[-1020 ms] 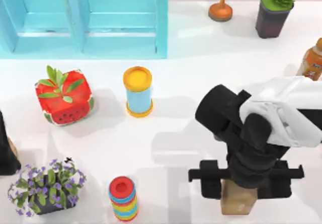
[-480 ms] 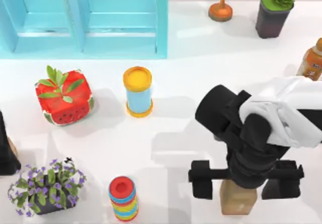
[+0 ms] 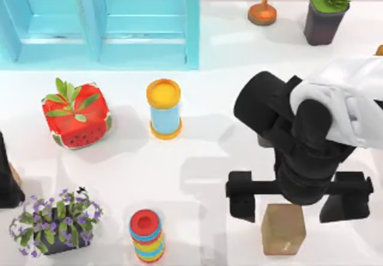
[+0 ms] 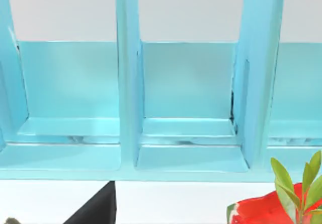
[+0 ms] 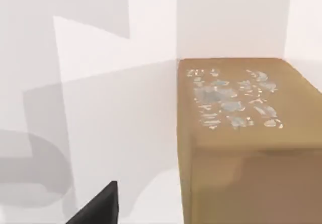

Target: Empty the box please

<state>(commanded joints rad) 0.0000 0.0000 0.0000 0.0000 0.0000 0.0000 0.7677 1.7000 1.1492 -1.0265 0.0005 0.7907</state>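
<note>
Right hand point(image 3: 296, 199) lifted off brown block point(image 3: 283, 229).

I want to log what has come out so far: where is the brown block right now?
In the top view the brown block stands on the table near its front edge, right of centre, just below the right tool and right of the ring stack.
</note>
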